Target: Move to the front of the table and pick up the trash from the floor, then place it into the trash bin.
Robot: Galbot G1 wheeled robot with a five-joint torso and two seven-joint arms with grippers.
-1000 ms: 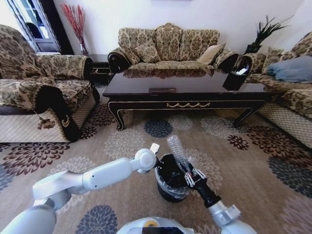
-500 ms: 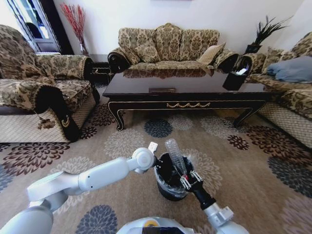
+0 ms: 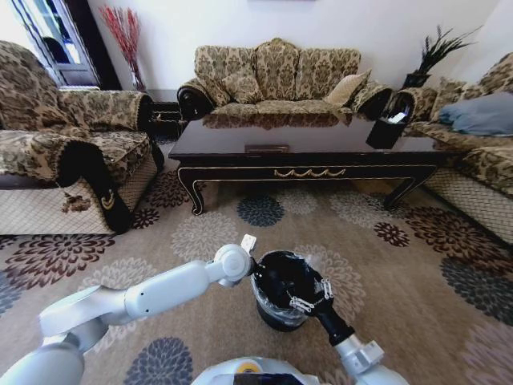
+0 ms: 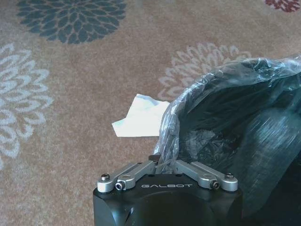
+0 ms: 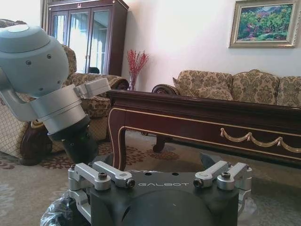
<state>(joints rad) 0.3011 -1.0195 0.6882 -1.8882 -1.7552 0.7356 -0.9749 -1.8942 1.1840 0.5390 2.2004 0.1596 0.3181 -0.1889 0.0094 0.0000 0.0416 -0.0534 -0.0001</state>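
Note:
The black trash bin (image 3: 278,319) with its clear liner stands on the carpet in front of the dark-brown table (image 3: 309,156). My left gripper (image 3: 257,277) reaches down to the bin's near-left rim. In the left wrist view the left gripper (image 4: 162,163) is shut on the liner at the rim of the trash bin (image 4: 225,117). A white paper piece of trash (image 4: 140,122) lies on the carpet right beside the bin. My right gripper (image 3: 308,299) hovers over the bin's mouth, open, with nothing between its fingers. From the right wrist, the right gripper (image 5: 162,169) faces the table (image 5: 197,117).
Patterned sofas ring the table: an armchair (image 3: 72,160) at the left, a sofa (image 3: 276,76) behind, another (image 3: 481,136) at the right. A black box-shaped holder (image 3: 385,132) stands on the table's right end. Flower-patterned carpet stretches between bin and table.
The clear bottle held upright in the right gripper over the bin has left it. That gripper has opened and sunk toward the bin's mouth. The left arm stays at the rim.

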